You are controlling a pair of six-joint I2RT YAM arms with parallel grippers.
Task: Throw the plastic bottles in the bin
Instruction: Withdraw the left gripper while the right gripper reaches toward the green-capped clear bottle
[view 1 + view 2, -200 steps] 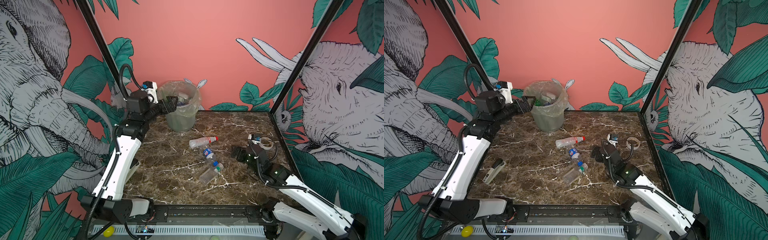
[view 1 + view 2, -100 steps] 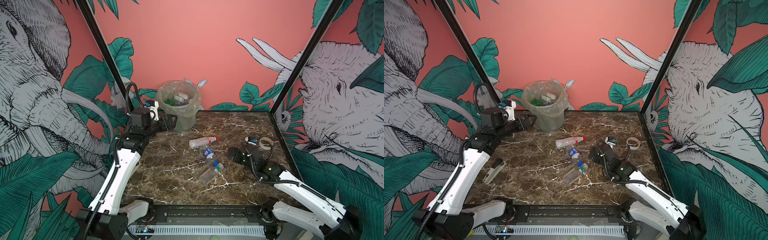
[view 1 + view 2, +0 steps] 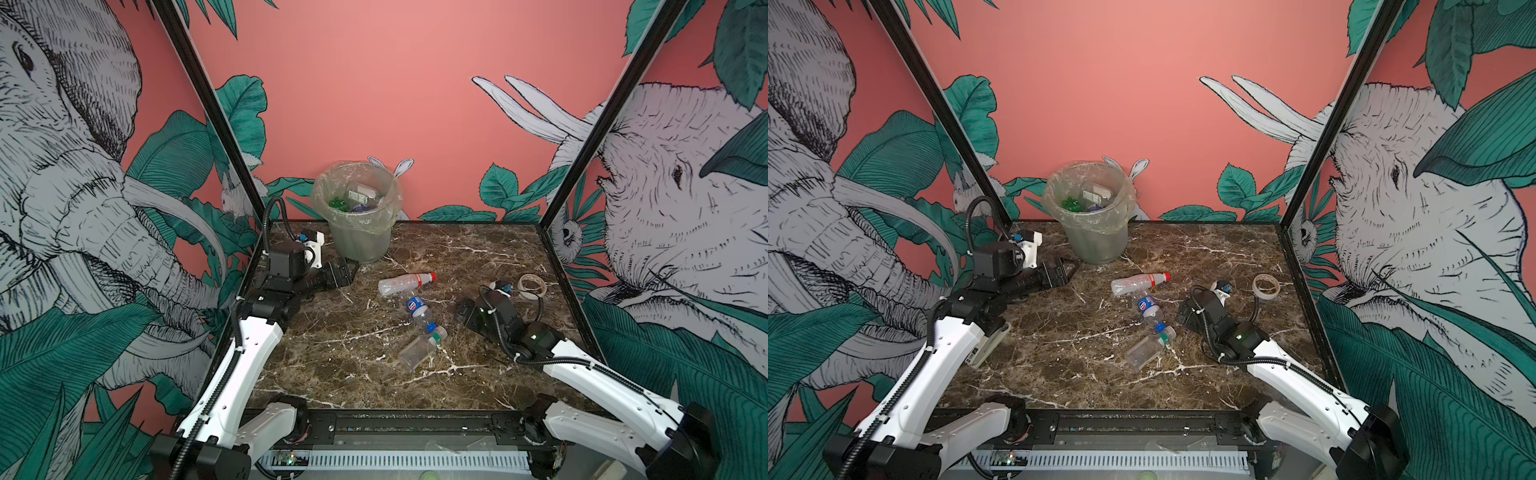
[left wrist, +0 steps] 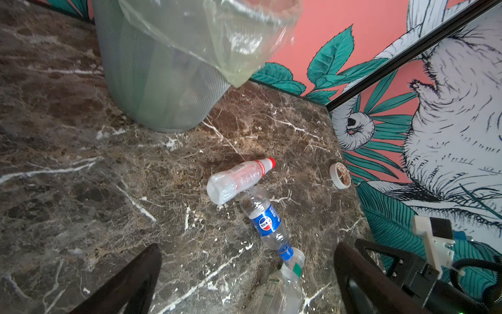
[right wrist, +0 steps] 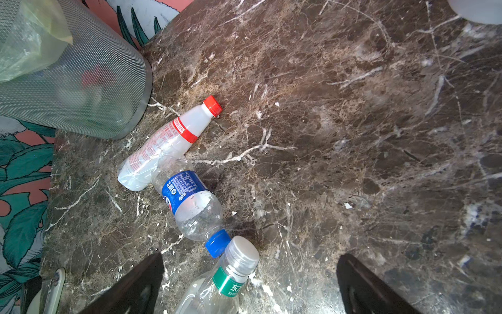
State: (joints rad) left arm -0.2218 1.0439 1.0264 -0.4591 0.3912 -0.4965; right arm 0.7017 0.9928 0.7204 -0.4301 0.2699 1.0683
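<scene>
Pink elephant-mural walls [image 3: 374, 83] enclose a dark marbled worktop [image 3: 457, 257]. The bag-lined grey-green bin [image 3: 357, 245] stands at its back, partly filled. Three clear plastic bottles [image 3: 401, 284] lie mid-worktop, touching in a chain, capped red, blue, white. The left jaws and right jaws gape empty

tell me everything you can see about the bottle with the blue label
The blue-label bottle is small, clear, dented thin plastic, seemingly empty. It has a blue wrap label bearing a round red, white and blue logo, and a blue cap. It lies on its side on the marble table, its base against the red-capped bottle and its cap touching the cap of the green-labelled bottle.
</scene>
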